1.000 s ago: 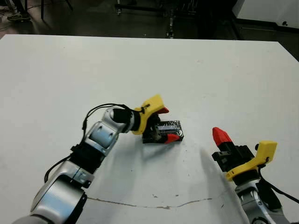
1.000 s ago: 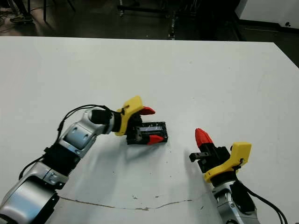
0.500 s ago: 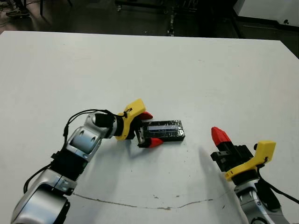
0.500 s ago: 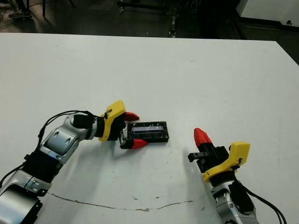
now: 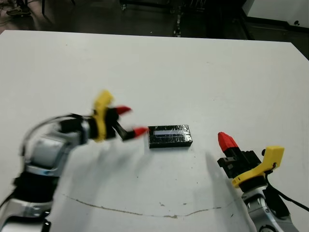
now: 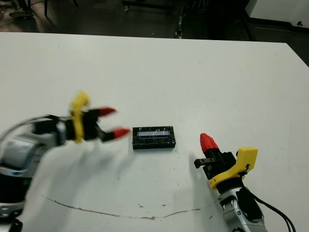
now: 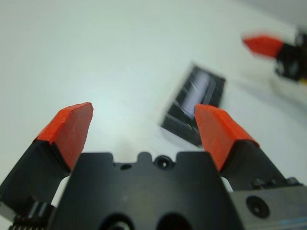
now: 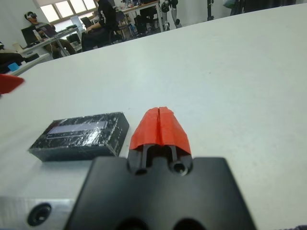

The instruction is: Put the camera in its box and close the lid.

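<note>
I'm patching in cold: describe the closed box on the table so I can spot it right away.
Look at the white table, near its middle, between the two grippers. The box with its lid on lies flat there, just beyond the open left gripper, touching neither gripper. It is the only loose item: a small glossy black rectangle with a pale silvery stripe along its top.

The left arm reaches in from the near left, bent at the elbow, its gripper (image 5: 129, 121) pointing right with the two red fingers spread wide and nothing between them. The right arm rises from the near right corner, its gripper (image 5: 227, 141) aimed forward and slightly left, fingers pressed together. The left arm shows blurred, so its wrist angle is hard to judge.
</note>
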`<state>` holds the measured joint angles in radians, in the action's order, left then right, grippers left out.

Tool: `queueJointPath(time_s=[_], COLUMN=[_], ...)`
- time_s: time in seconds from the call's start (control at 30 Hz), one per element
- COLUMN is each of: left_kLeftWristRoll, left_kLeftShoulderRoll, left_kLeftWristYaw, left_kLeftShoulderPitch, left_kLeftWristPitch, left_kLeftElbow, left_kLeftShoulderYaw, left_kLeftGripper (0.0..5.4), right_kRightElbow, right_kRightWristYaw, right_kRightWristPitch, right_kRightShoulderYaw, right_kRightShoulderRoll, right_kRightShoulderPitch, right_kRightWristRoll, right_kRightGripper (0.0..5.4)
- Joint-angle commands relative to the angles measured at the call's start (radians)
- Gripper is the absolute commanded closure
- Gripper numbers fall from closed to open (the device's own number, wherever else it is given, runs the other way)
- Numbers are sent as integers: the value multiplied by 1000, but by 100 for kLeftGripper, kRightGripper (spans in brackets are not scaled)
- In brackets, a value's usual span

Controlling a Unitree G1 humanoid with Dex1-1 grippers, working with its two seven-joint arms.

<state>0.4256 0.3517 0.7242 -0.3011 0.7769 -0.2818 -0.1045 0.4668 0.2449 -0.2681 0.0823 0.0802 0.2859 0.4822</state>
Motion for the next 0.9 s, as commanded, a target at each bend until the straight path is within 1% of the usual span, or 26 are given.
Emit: queueJointPath(time_s=[0.03,0.13,0.23,0.3,0.37,0.43,0.53,0.63,0.67,0.8,0.9], left_kLeftWristRoll=[55,106,165,191,207,195,168,85,55,-63,-112], left_kLeftShoulderRoll=[-29,-43,-54,-60,-73,-105,-167,-234,-254,-318,-364], left_kLeftWristYaw=[-82,-122,-152,-171,-199,-243,-309,-353,-360,-377,-398], left_kLeftShoulderPitch=[88,136,174,192,209,231,257,290,300,330,346], left_kLeftWristPitch=[-1,-9,-9,-20,-38,-90,-183,-350,-413,-674,-827], left_kLeftElbow=[-96,-144,-173,-182,-190,-198,-185,-147,-128,-32,43], left_kLeftShoulderYaw=[-71,-106,-139,-153,-165,-169,-161,-124,-111,-63,-47], left_kLeftGripper=[2,2,2,2,2,17,55,98,116,177,221], right_kRightElbow=[3,2,7,2,1,-5,-15,-16,-13,-11,-5], right_kRightWristYaw=[-9,-9,-15,-9,-9,-7,-5,-25,-37,-77,-121], right_kRightWristPitch=[-14,-8,-6,3,5,7,23,54,55,78,105], right_kRightShoulderYaw=[21,25,23,22,22,26,35,44,49,62,56], right_kRightShoulderRoll=[7,7,7,7,6,5,1,-7,-11,-31,-55], right_kRightShoulderPitch=[-8,-13,-15,-17,-19,-27,-46,-66,-73,-96,-99], right_kRightWristRoll=[17,24,16,13,13,17,17,-6,-8,-20,-65], right_kRightGripper=[540,540,540,540,540,540,540,540,540,540,540])
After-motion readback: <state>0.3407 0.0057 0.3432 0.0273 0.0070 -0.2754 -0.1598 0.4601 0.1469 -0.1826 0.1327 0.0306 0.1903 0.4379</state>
